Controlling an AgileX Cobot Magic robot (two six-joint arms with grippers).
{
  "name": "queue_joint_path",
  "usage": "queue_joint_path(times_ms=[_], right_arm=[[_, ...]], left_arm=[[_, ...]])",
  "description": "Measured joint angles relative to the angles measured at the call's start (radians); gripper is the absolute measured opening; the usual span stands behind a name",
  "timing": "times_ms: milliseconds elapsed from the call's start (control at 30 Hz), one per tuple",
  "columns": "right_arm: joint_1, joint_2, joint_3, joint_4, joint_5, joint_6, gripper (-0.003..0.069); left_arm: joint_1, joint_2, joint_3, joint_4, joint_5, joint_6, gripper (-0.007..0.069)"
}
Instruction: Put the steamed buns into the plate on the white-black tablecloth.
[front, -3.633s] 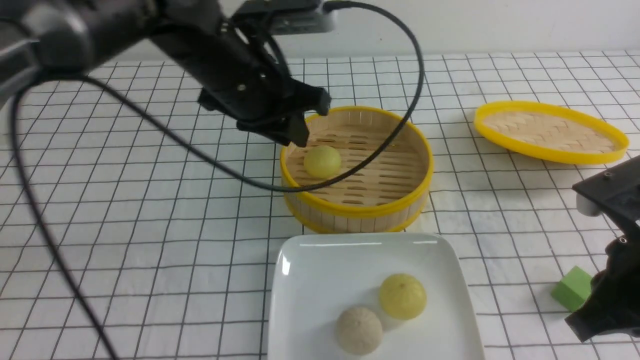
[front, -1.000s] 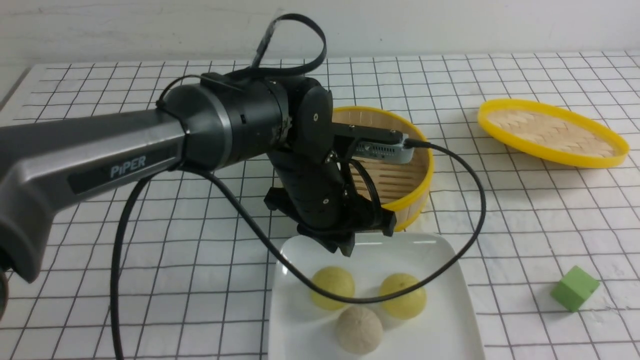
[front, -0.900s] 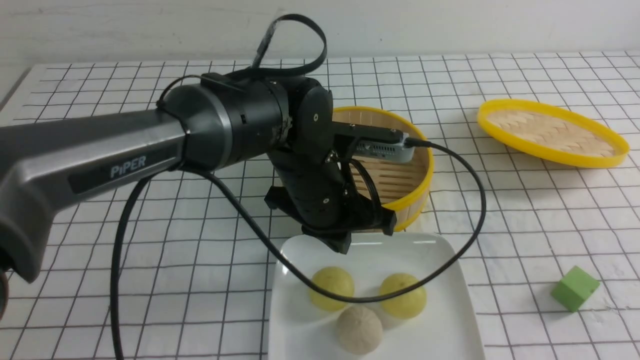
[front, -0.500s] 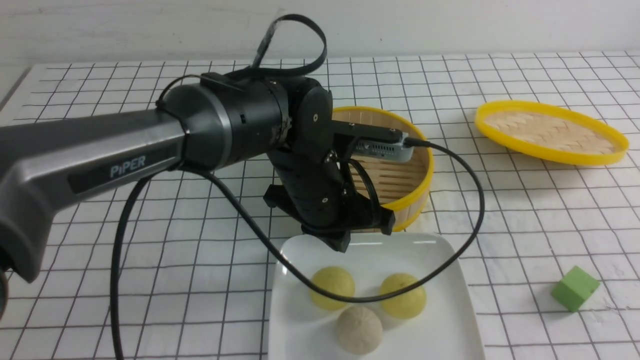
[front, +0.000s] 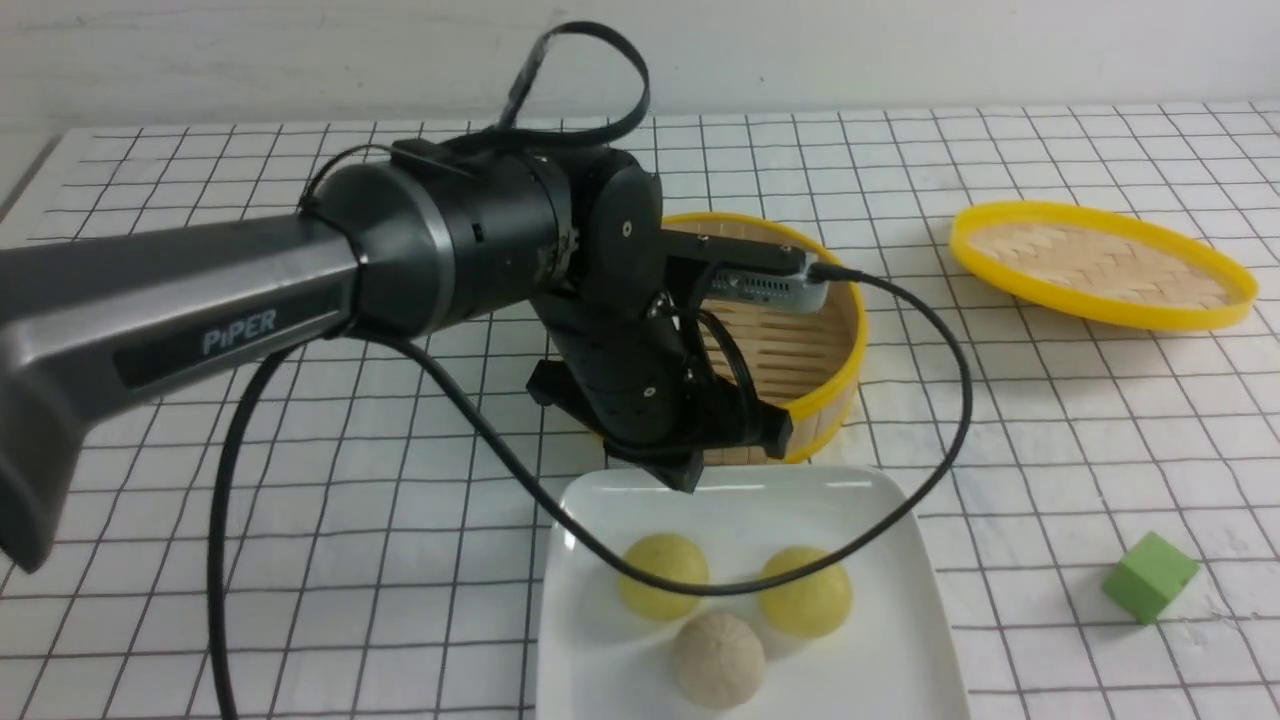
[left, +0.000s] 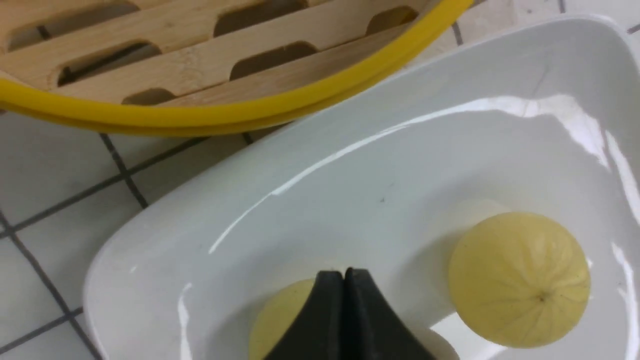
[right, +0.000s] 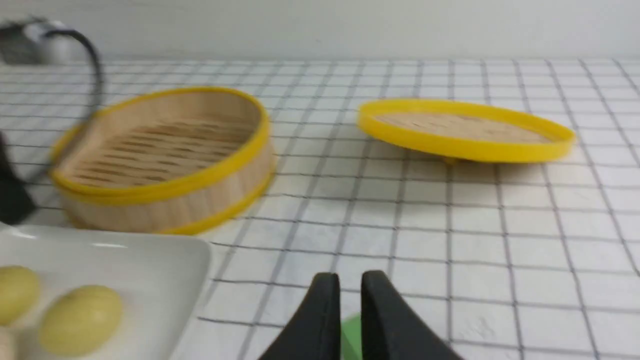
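Two pale yellow-green steamed buns (front: 663, 575) (front: 805, 592) lie in the white square plate (front: 905, 530) on the white-black tablecloth (front: 300, 500), next to a beige-grey bun (front: 718, 660). My left gripper (front: 690, 475) hangs just above the plate's far edge, shut and empty. In the left wrist view its fingertips (left: 344, 274) touch; one bun (left: 520, 280) lies beside them, the other bun (left: 277, 320) is partly hidden behind them, both in the plate (left: 350, 175). My right gripper (right: 350, 280) is out of the front view, empty, its jaws nearly together.
The empty bamboo steamer basket (front: 810, 340) stands just behind the plate, under my left wrist. Its yellow-rimmed lid (front: 1100, 262) lies at the back right. A green cube (front: 1150, 577) sits at the right front, below my right gripper (right: 352, 332). A black cable loops over the plate.
The bun that was in the basket now lies in the plate. My left gripper has let go, shut, and lifted slightly. The right arm has left the front view.
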Motion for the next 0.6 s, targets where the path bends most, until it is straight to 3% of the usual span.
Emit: queue_joint_path(times_ms=[267,433,600], right_arm=[[-0.185,-0.088,0.184,-0.017,0.029,0.000,0.0099],[-0.234,-0.113,0.194,-0.017,0.029,0.001,0.0104],[-0.243,-0.113,0.194,-0.017,0.027,0.001,0.0112]], left_arm=[[-0.002,-0.238,0.000,0.092,0.112,-0.005,0.0002],[-0.028,-0.436,0.019,0.170,0.254,-0.030,0.0002],[-0.082,-0.678,0.172,0.281,0.267,-0.150,0.0002]])
